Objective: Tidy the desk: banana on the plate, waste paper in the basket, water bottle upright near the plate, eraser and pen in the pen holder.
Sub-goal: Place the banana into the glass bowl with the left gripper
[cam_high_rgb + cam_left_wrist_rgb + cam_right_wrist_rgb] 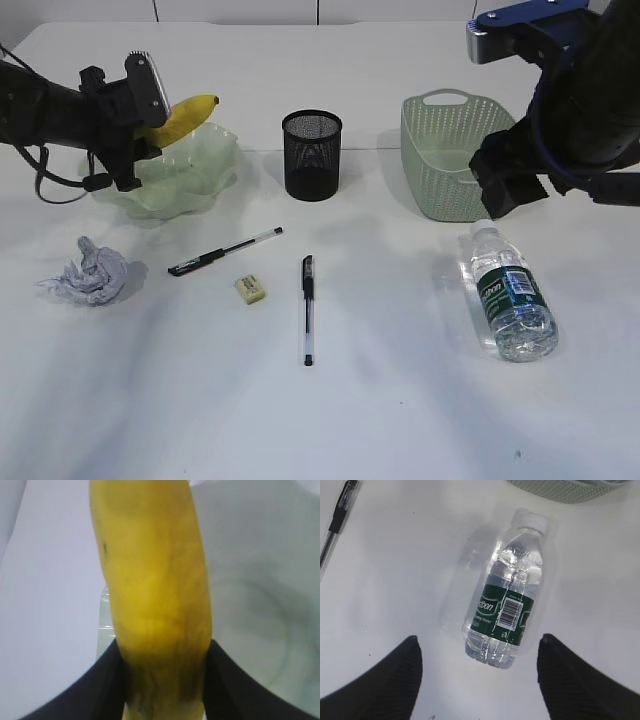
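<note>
- The left pincer (150, 125) pinches the banana (185, 118); in the left wrist view the two black fingers (95, 685) press on both sides of the yellow fruit (155, 595).
- Just under this pincer is the plate (205, 170), and the banana hangs over its rim with the far tip pointing away from the pincer.
- The right pincer (510, 185) is spread wide and holds nothing; its black fingers (385, 680) stand apart on both sides of the lower edge of the right wrist view.
- Below the right pincer the water bottle (510, 605) lies on its side on the desk (400, 400), apart from both fingers, its cap turned toward the basket (450, 160).
- The basket stands just beyond the right pincer.
- Between the two pincers stands the pen holder (312, 155).
- In front of the pen holder lie two pens (225, 251) (308, 308) and the eraser (250, 289) between them.
- The waste paper (92, 272) lies on the desk, in front of the left pincer and well apart from it.
</note>
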